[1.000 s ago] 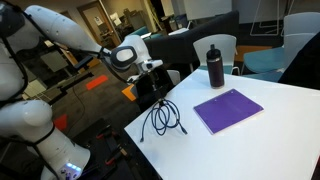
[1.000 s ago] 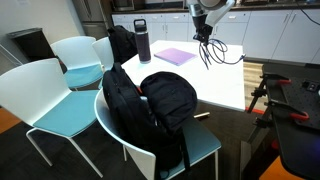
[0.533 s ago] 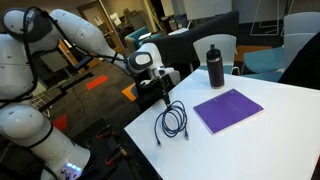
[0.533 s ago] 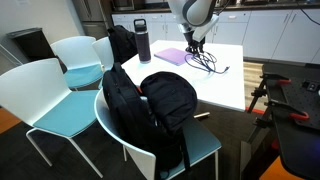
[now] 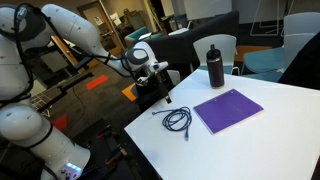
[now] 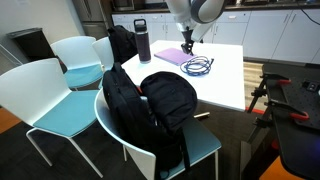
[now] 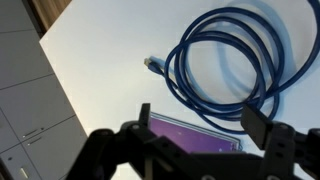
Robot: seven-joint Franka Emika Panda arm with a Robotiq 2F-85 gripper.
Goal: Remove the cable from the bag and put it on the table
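The dark blue cable (image 5: pixel 178 120) lies in loose loops on the white table (image 5: pixel 250 145), just beside the purple notebook (image 5: pixel 228 109). It also shows in an exterior view as cable (image 6: pixel 197 67) and from the wrist as cable (image 7: pixel 225 55), with one plug end pointing away. My gripper (image 5: pixel 165 96) hangs just above it, open, with nothing between its fingers. In the wrist view the gripper (image 7: pixel 200 125) spreads its jaws wide over the notebook's edge. The black bag (image 6: pixel 168 100) slumps on a teal chair in front of the table, apart from the gripper (image 6: pixel 187 46).
A dark upright bottle (image 5: pixel 215 66) stands behind the notebook, near the table's far edge. White-and-teal chairs (image 6: pixel 45 95) ring the table, and a second dark bag (image 6: pixel 122 43) rests on one. The table edge runs close to the cable.
The gripper carried the hanging cable down to the table, opened and let it go. The cable now lies flat in loops, and the gripper hangs a little above it.
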